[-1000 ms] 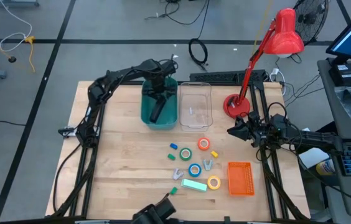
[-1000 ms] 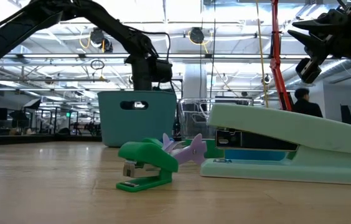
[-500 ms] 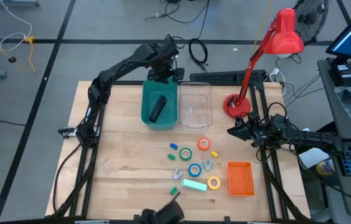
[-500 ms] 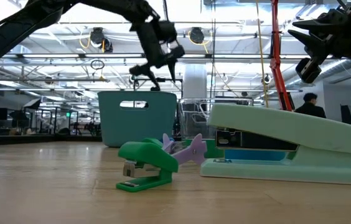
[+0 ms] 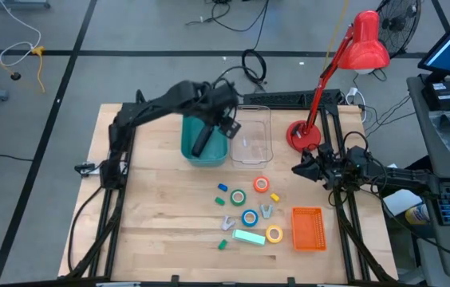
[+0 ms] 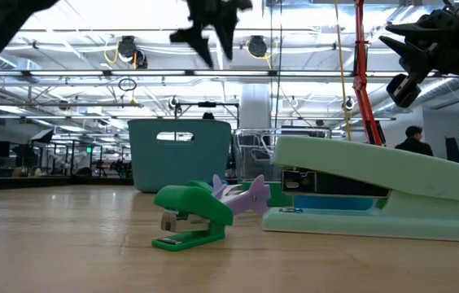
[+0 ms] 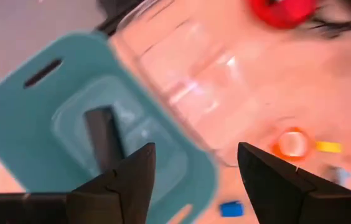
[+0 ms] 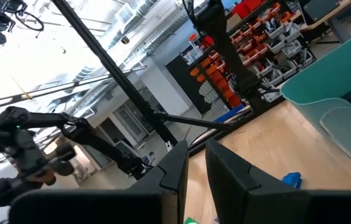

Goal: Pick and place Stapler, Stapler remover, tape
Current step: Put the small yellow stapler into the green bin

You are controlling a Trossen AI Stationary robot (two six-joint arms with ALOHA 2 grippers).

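Note:
The black Stapler [image 5: 202,139] lies slanted on the floor of the teal bin [image 5: 189,151]; the left wrist view shows the Stapler [image 7: 104,135] below my fingers. My left gripper [image 5: 226,119] hangs high over the bin's right rim, open and empty [image 7: 194,171]; the low view shows it near the top [image 6: 213,28]. The tape rolls lie flat on the table: orange-red [image 5: 262,184], green [image 5: 238,196], blue [image 5: 249,217] and yellow [image 5: 274,234]. Two pale purple staple removers [image 5: 227,222] [image 5: 266,210] lie among them. My right gripper [image 5: 297,167] waits shut at the right edge.
A clear bin [image 5: 250,134] stands right of the teal one. A red desk lamp [image 5: 301,134] stands at the far right. An orange basket [image 5: 308,228], a mint stapler [image 5: 249,237], a small green stapler [image 6: 189,218] and small coloured pieces lie near the tape.
My left gripper has risen out of the teal bin, first over its far rim, then swung toward the table's right to hang high above the bin's right rim, rolling as it went. The black Stapler has stayed lying in the bin.

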